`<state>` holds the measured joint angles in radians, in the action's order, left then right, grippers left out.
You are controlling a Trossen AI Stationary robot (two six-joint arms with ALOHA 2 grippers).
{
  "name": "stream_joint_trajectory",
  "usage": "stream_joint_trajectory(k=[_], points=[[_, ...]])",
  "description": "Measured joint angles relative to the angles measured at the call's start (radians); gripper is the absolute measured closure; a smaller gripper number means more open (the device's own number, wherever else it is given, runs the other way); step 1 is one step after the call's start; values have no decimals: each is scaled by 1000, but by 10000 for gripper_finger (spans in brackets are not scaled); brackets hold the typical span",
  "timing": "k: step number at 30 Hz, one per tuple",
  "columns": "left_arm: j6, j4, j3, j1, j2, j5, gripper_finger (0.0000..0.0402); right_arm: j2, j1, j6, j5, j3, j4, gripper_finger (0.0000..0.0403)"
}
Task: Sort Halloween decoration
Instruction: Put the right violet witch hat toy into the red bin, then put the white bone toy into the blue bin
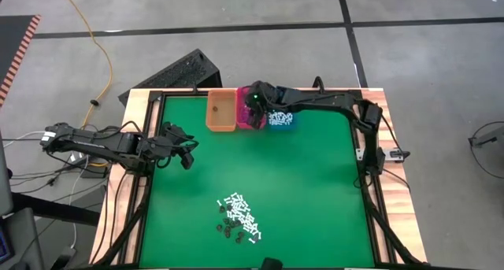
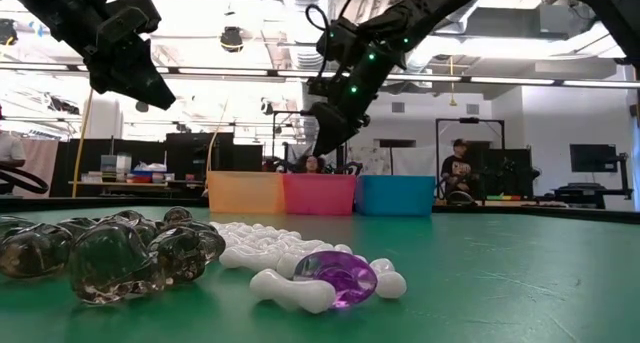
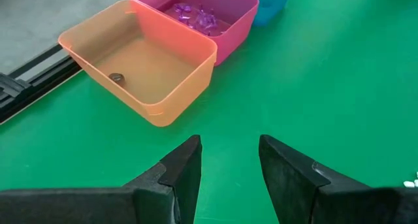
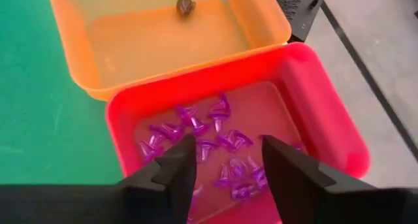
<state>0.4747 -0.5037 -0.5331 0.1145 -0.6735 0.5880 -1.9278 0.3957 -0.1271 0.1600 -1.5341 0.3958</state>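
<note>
right gripper (image 4: 225,162) over pink bin (image 1: 250,109), jaws apart, nothing held; left gripper (image 3: 228,162) also parted and empty, waiting over the mat's left side.
sort looks partly done: purple bits (image 4: 209,129) lie in the pink bin, white sticks in the teal bin (image 1: 281,121), one dark piece (image 4: 185,6) in the orange bin (image 1: 220,111). mixed pile (image 1: 239,219) remains near the front edge of the green mat (image 1: 315,183). behind the table: open workshop, people seated at benches.

Three bins (image 1: 250,111) side by side at the table's (image 1: 315,183) far edge, pieces (image 1: 239,219) heaped near its front
</note>
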Motion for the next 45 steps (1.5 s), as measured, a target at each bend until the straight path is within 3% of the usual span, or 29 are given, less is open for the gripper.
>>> stream_joint_trajectory(k=[4,12,16,20,27,33,38,45], points=[[0,0,0,0,0,0,258,0,-25,35,-77,-2,2,187],[5,0,0,0,0,0,258,0,-172,89,-555,-74,38,208],[17,0,0,0,0,0,258,0,-306,131,-649,-89,36,221],[35,1,0,0,0,-1,258,-6,-455,130,-603,-82,40,229],[37,1,0,0,0,-1,258,-8,-665,119,-263,-32,55,231],[38,1,0,0,0,-1,258,-9,-745,175,-36,40,-13,227],[38,1,0,0,0,-1,258,-49,-732,362,-2,63,-35,227],[31,1,0,0,0,-1,258,-91,-737,385,3,66,-38,227]])
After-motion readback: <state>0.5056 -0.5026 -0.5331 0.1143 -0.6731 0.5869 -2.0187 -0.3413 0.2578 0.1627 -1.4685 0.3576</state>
